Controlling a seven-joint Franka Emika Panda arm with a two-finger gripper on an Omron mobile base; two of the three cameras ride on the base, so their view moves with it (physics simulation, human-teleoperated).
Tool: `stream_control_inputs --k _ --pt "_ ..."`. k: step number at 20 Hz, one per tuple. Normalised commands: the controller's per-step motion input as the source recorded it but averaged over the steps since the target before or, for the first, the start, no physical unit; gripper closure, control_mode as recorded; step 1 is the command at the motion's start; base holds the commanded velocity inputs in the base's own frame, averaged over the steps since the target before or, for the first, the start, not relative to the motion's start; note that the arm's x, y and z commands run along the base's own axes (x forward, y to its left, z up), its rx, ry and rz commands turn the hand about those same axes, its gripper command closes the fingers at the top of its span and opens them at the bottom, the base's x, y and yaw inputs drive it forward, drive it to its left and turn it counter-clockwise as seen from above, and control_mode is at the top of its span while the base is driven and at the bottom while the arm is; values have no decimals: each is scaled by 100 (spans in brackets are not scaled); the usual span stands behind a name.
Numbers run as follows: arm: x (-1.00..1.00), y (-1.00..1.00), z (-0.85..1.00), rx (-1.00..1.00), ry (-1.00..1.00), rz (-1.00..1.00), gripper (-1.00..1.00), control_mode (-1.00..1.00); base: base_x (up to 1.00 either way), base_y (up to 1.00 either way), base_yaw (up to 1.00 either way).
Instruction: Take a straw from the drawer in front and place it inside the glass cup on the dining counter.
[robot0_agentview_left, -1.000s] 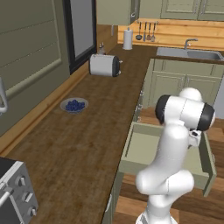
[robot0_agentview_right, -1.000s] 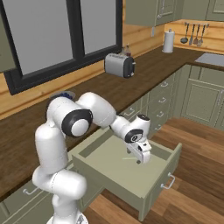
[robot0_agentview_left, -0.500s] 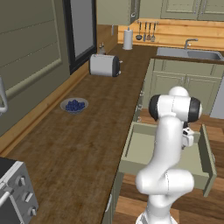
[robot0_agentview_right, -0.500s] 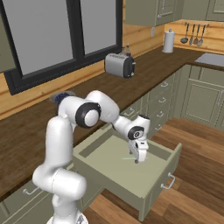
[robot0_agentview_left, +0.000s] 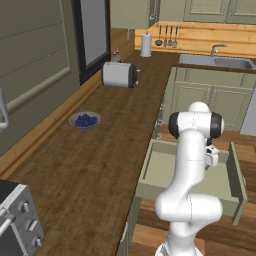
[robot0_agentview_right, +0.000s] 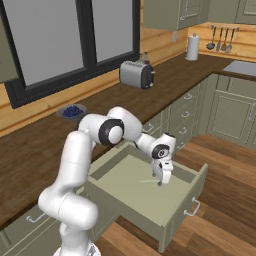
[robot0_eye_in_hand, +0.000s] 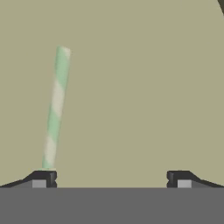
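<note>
1. Sage-green and pulled right out, the drawer (robot0_agentview_right: 187, 187) stands open below the dark wood worktop (robot0_agentview_left: 85, 165), its pale green floor bare apart from one thin stick.
2. That stick is the straw (robot0_agentview_right: 149, 180), lying flat on the drawer floor just beside the arm's hand. Close up it shows pale green and off-white bands (robot0_eye_in_hand: 56, 109).
3. From the right base camera, the white arm bends down from its shoulder and reaches into the drawer, with the gripper (robot0_agentview_right: 162, 182) pointing down at the floor near the straw's end.
4. From the hand camera, the gripper (robot0_eye_in_hand: 111, 177) has its two dark fingertips (robot0_eye_in_hand: 43, 176) set wide apart, and nothing lies between them. The straw runs up and away from the tip on that view's left side, its near end right at that tip; I cannot tell whether they touch.
5. From the left base camera, the arm's upright links stand in front of the drawer (robot0_agentview_left: 239, 185) and hide the middle of its inside, so the hand is barely seen there.
6. On the worktop sits a small bowl of blueberries (robot0_agentview_left: 85, 120), well away from the drawer.
7. Farther back along the same worktop is a silver toaster (robot0_agentview_left: 119, 74), and beyond it a white paper-towel roll (robot0_agentview_left: 146, 45) stands upright near the corner.
8. A sink with a tap (robot0_agentview_left: 215, 60) is set in the counter along the far wall, with utensils hanging on the wooden wall above.
</note>
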Motion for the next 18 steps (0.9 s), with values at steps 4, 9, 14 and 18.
stream_control_inputs --k 4,9,14,18 --pt "24 -11 -35 0 0 0 -100 -100 0 0 0" --pt "19 -2 -21 0 -1 0 -100 -100 0 0 0" --pt "18 0 -17 0 0 0 -100 -100 0 0 0" --pt "15 0 -15 0 -1 0 -100 -100 0 0 0"
